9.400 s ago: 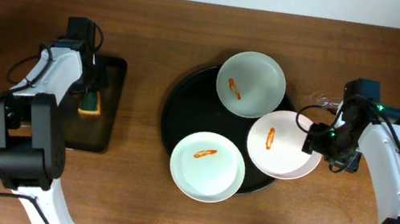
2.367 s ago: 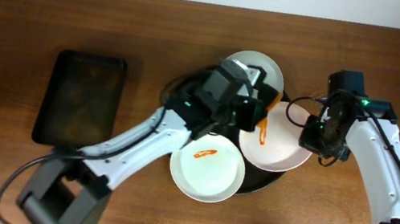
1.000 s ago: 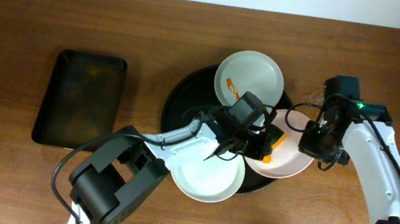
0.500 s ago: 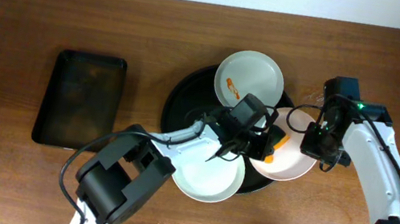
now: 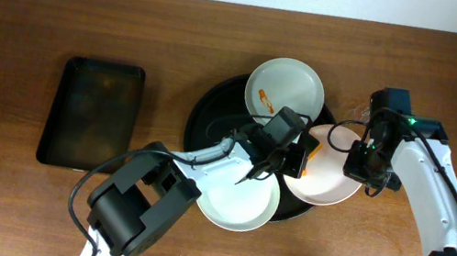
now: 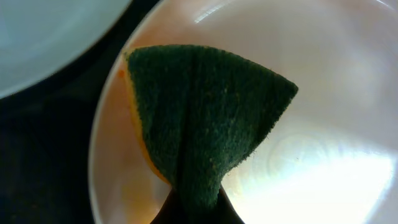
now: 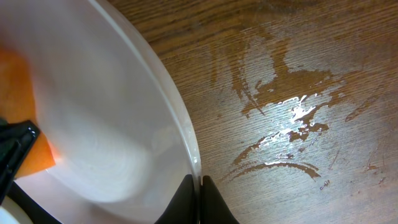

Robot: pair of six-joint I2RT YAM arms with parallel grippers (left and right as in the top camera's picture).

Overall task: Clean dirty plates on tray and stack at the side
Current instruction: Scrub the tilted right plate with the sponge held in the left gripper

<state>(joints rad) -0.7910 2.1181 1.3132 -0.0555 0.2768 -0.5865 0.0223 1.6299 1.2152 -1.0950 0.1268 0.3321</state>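
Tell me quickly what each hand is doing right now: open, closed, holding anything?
Left hand: closed on the sponge, which sits inside a white plate.
Right hand: closed on that same plate's rim.

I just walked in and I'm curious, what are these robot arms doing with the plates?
They are washing up. The left gripper pinches a green and orange sponge and presses it into one white plate. The right gripper clamps that plate's rim to steady it. The back plate and the front plate sit on the round black tray; the back one shows an orange smear.
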